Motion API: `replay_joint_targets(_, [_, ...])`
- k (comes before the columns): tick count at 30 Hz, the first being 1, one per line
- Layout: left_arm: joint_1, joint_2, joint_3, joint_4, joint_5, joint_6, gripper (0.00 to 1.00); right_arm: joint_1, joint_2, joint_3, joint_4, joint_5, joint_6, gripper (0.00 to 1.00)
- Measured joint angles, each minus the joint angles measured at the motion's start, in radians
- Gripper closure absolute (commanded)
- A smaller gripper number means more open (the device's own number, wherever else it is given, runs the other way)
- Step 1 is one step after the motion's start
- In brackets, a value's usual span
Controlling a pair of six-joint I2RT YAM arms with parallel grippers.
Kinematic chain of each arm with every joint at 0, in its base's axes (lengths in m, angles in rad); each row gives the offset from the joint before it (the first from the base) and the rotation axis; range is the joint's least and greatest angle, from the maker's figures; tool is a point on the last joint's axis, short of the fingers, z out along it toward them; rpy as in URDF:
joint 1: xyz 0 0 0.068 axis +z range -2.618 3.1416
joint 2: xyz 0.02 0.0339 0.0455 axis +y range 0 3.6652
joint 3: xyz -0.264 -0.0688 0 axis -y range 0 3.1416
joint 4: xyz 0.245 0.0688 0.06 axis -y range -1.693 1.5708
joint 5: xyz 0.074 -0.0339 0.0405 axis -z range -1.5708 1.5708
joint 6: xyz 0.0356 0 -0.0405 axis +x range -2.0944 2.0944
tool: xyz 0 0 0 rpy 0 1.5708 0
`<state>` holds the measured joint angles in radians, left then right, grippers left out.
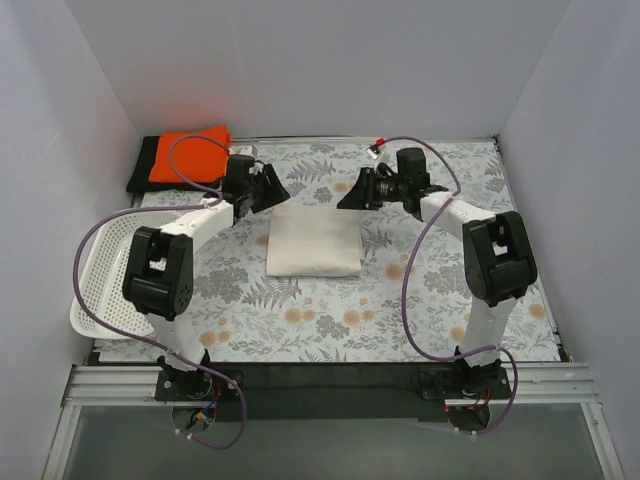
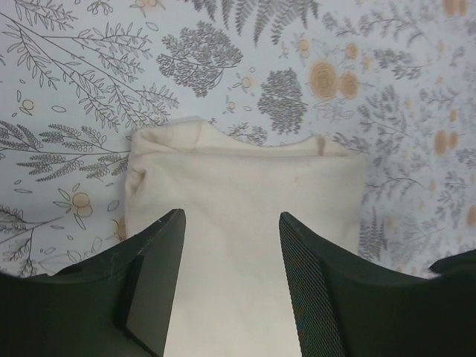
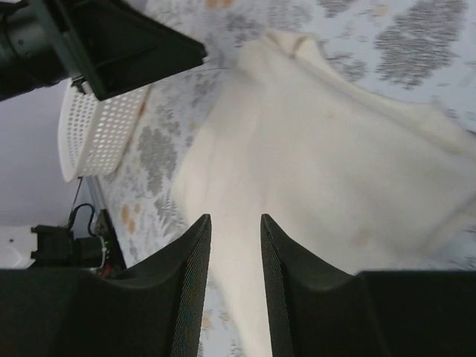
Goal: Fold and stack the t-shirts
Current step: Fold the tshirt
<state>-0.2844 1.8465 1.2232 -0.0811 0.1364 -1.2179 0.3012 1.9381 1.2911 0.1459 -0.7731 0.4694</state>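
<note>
Clearly the left jaws hang part open and the right jaws part shut, both empty, over the folded cream shirt (image 1: pixel 313 243); a one-sided pinch could unfold it.

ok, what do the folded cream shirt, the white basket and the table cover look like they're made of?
Cream t-shirt: soft matte knit, probably cotton; rounded fold edges, no sheen.
White basket: rigid moulded plastic by the look, smooth; even rows of punched holes, stiff rim.
Table cover: thin flat sheet with a printed fern and flower pattern, matte; whether it is cloth or vinyl cannot be told.
</note>
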Motion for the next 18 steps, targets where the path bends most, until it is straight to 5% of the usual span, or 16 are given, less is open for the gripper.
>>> replay_joint_targets(10, [-0.018,-0.364,-0.23,-0.076,-0.009,-0.072,0.62,0.222,-0.129,-0.216,0.059,-0.066,0.033,0.65])
replay_joint_targets(18, [-0.024,-0.261,-0.435,-0.063,0.001,-0.143,0.76,0.188,-0.025,-0.322,0.075,-0.06,0.002,0.66])
